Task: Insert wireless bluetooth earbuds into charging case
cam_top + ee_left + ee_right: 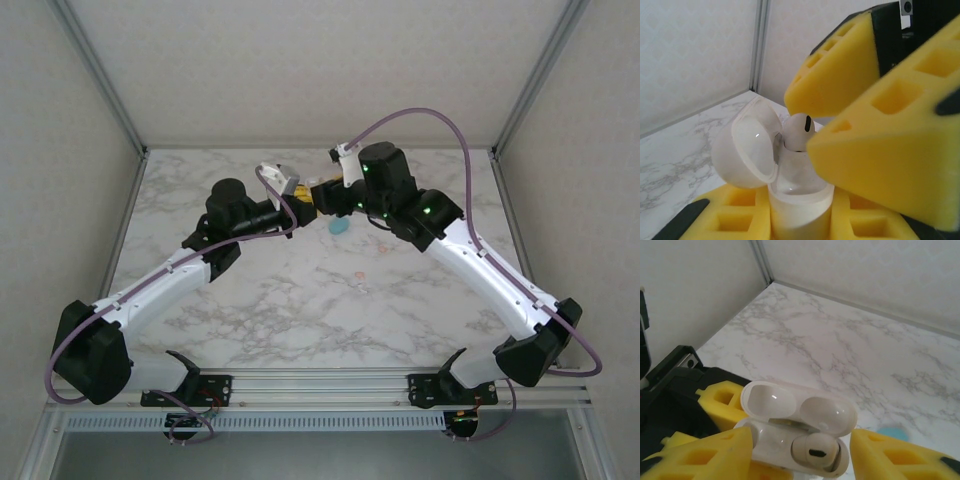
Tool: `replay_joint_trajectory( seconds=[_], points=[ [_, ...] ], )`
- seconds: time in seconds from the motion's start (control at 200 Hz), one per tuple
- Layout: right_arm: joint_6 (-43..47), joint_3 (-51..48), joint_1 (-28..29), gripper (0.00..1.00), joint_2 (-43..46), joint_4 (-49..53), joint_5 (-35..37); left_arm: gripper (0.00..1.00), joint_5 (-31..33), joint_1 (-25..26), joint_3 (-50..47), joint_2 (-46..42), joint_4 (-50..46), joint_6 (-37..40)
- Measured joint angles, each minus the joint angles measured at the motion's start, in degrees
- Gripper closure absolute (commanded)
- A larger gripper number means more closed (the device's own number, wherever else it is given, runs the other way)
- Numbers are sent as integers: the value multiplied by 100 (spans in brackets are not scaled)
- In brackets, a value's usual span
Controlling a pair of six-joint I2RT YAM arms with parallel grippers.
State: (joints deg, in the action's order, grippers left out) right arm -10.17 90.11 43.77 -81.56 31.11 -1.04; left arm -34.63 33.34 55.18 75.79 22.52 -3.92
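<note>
My left gripper is shut on the base of a white charging case and holds it upright above the table. The case's lid is swung open. A white earbud sits in one slot of the case, its head sticking up; the other slot looks empty. My right gripper stands open just over the case, with its yellow foam fingers on either side of the earbud and not gripping it. In the top view the left gripper and right gripper meet at the far middle of the table.
A small teal piece lies on the marble table just below the grippers, also seen as a teal piece beside my right finger. A tiny pinkish piece lies nearer the table's middle. Walls close the back and sides.
</note>
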Motion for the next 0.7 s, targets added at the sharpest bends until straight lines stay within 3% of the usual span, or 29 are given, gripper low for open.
replay_joint_trajectory(
  seconds=[0.35, 0.511, 0.571, 0.701],
  points=[
    [-857, 7, -533, 36, 391, 15, -776, 98, -2, 0, 0, -2, 0, 136],
    [-1113, 11, -634, 41, 496, 105, -643, 98, 0, 0, 0, -4, -7, 219],
    [-1268, -24, -831, 44, 575, 269, -457, 98, 28, 0, -2, -20, -39, 273],
    [-1659, -651, -1875, 47, 997, 605, -350, 98, 225, -2, -79, -216, -153, 404]
  ],
)
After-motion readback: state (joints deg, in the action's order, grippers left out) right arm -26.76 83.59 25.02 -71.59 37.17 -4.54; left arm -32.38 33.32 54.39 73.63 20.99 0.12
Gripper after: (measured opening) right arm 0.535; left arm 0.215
